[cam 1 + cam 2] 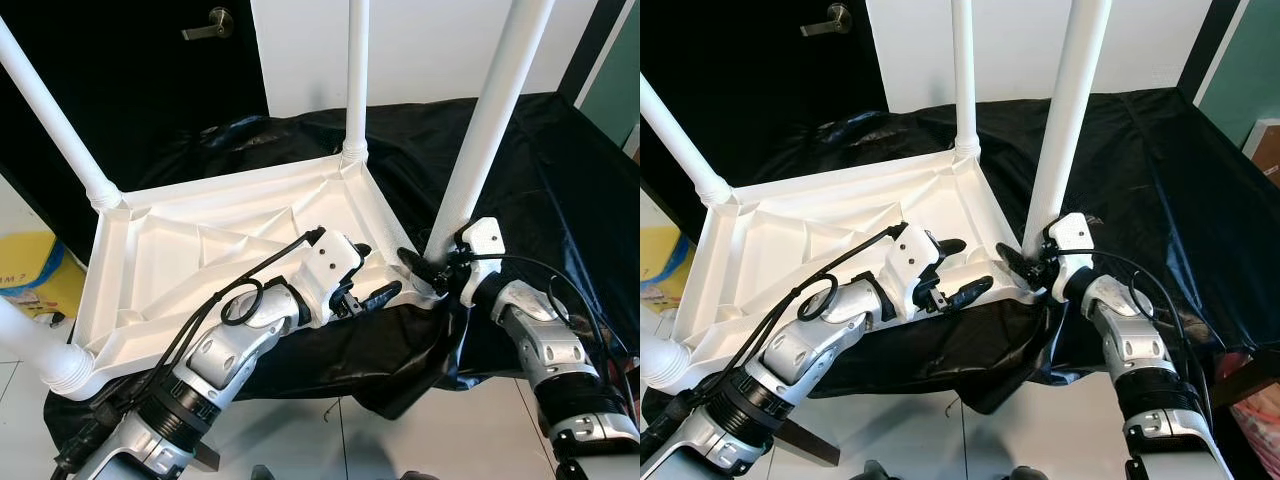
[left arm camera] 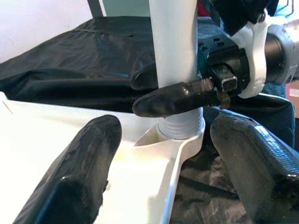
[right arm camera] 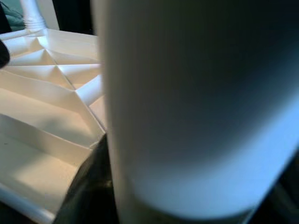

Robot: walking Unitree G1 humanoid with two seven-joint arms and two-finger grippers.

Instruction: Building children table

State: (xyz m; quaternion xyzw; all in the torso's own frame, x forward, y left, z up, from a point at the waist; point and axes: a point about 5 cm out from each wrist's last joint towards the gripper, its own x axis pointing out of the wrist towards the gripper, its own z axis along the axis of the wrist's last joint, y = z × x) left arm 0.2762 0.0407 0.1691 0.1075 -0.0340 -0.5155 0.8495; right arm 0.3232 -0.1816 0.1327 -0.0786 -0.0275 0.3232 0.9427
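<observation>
Upside-down table top on black cloth, legs up.
Your right gripper clenches the near-right leg at its base; your left gripper hangs released just beside that corner.

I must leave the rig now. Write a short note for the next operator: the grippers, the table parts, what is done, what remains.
Right gripper: shut on the near-right leg, low down by its threaded base at the corner socket.
Left gripper: open, over the tabletop's rim beside that same corner, holding nothing.
Tabletop: upside down on the black cloth.
Done: all four legs stand in their corner sockets.
Left: probably finish tightening the near-right leg, let go, then turn the table upright.
</observation>
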